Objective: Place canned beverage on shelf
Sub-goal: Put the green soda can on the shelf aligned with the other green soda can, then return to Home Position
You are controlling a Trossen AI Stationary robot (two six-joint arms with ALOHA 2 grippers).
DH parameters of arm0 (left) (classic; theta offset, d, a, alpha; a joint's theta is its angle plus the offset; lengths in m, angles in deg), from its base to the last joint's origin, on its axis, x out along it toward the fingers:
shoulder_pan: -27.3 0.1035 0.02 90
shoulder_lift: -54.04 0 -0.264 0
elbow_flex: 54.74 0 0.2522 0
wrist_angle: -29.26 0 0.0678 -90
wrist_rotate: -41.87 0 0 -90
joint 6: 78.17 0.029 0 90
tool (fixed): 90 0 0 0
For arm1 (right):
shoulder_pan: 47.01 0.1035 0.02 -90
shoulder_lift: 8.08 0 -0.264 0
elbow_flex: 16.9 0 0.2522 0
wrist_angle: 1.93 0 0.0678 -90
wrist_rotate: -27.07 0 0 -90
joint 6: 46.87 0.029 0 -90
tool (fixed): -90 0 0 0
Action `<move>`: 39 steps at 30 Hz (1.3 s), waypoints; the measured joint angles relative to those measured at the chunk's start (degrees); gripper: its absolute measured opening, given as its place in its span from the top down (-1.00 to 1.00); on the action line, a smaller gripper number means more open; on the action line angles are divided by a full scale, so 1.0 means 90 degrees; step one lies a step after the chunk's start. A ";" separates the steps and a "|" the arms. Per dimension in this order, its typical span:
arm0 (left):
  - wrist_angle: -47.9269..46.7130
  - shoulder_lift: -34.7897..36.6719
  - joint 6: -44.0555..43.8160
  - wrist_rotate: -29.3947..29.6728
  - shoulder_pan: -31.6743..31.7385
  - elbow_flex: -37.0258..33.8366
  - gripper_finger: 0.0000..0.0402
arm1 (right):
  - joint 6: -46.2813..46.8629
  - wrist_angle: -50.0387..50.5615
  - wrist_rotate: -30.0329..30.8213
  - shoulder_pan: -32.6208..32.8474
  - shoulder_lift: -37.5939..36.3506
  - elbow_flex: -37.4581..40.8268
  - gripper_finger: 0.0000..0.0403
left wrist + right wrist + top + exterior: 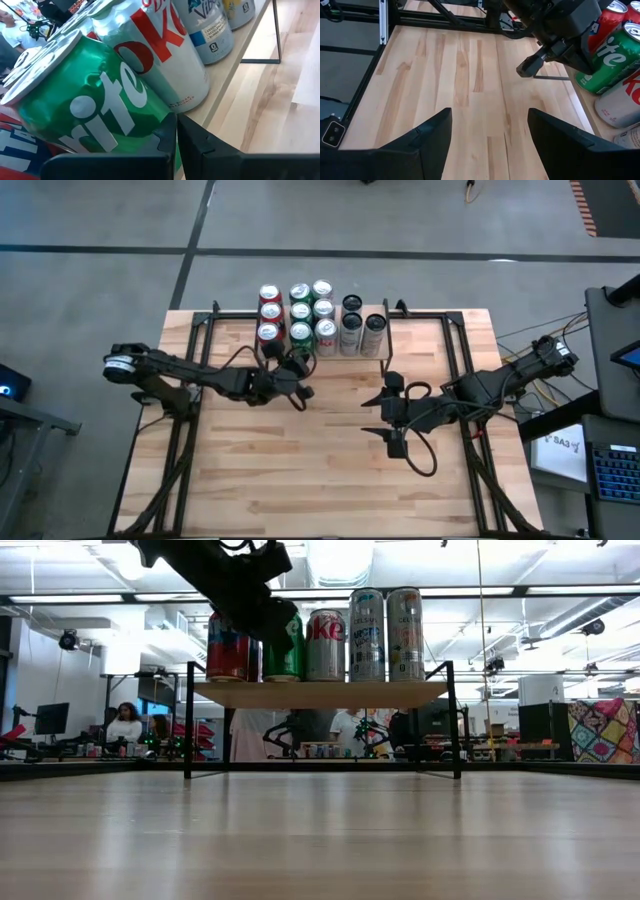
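Table: light-wood tabletop (330, 470) on a grey floor, black frame rails along its left and right sides.
Room: low view looks into a bright workshop; seated people (124, 725) at benches far left.
Shelf (320, 693): raised board on thin black legs, at the far edge of the table, centre.
Cans: red cans (269, 311) on the shelf's left, green cans (300, 313) next, silver-and-red cans (324, 310) beside them, tall pale cans (361, 328) on the right.
Left gripper (297, 367): fingers pressed together, nothing between them; it sits at the shelf's near edge, right against the front green Sprite can (95, 102); whether it touches the can, I cannot tell.
Right gripper (390, 412): fingers spread wide, holding nothing, over bare table, right of centre, well apart from the shelf.
Obstruction: in the low view the left arm (225, 580) covers part of the red and green cans.
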 joint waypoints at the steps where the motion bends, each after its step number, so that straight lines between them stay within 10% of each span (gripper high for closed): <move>1: 0.0019 0.0000 0.0000 0.0000 0.0013 0.0000 1.00 | 0.0000 0.0000 -0.0001 0.0000 0.0000 0.0000 -0.24; 22: 0.0271 0.0018 -0.0002 -0.0194 -0.0022 -0.0002 1.00 | -0.0010 0.0002 -0.0004 0.0000 0.0007 0.0000 -0.24; 39: 0.0257 0.2066 0.1328 0.0007 -0.3094 -0.0288 1.00 | -0.0825 -0.1968 -0.0031 0.0015 -0.0045 0.0999 -0.24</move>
